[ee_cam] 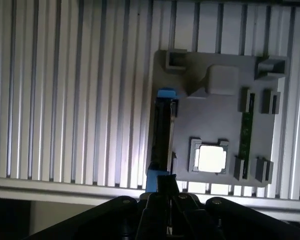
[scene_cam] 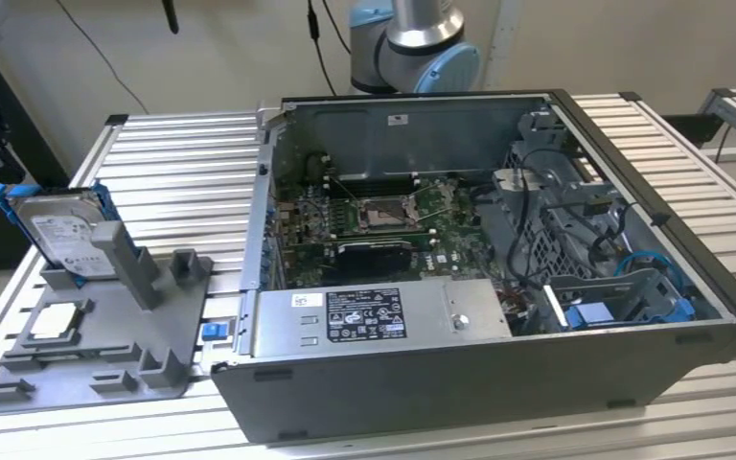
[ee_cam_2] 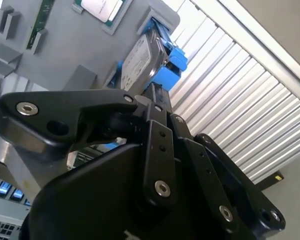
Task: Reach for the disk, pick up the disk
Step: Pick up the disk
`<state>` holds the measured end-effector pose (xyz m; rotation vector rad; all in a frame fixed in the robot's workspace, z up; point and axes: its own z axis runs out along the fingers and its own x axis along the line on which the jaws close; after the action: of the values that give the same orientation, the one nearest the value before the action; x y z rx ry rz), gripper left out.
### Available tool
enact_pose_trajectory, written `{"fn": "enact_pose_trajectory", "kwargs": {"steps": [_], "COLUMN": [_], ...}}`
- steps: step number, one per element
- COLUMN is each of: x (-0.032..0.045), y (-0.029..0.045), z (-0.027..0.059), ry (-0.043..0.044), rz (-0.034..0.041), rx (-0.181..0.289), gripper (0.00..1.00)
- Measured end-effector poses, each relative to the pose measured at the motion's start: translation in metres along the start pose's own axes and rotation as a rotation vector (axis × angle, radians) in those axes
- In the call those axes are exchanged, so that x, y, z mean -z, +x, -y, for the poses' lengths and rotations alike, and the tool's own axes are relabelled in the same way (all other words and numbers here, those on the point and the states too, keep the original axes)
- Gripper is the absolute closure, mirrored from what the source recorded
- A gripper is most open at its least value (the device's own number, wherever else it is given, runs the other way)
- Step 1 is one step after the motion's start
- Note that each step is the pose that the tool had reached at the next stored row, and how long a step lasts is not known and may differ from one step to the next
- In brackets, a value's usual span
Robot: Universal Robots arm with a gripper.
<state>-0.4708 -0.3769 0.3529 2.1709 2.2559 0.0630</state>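
The disk [scene_cam: 64, 230] is a silver-grey hard drive with a white label and a blue frame. It stands on edge in a slot of the grey holder [scene_cam: 87, 335] at the exterior view's left. In the first wrist view the disk [ee_cam: 162, 130] appears edge-on, just below my gripper [ee_cam: 166, 182]. My black gripper [ee_cam_2: 152, 92] is shut with nothing in it and points toward the disk [ee_cam_2: 142, 60], close to it.
A small square silver chip [scene_cam: 55, 324] lies in the holder [ee_cam: 210, 115] beside the disk. An open computer case [scene_cam: 471, 383] with a grey metal box [scene_cam: 368, 316] stands to the exterior view's right on the slatted metal table [scene_cam: 176, 163].
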Motion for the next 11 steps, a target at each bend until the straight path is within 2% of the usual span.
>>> {"fn": "enact_pose_trajectory", "kwargs": {"steps": [8, 11], "x": [0.0, -0.0007], "y": [0.0, 0.0], "z": [0.0, 0.0], "ry": [-0.0003, -0.0013], "rz": [0.0005, 0.002], "rx": [-0.012, -0.055], "gripper": [1.0, 1.0]}}
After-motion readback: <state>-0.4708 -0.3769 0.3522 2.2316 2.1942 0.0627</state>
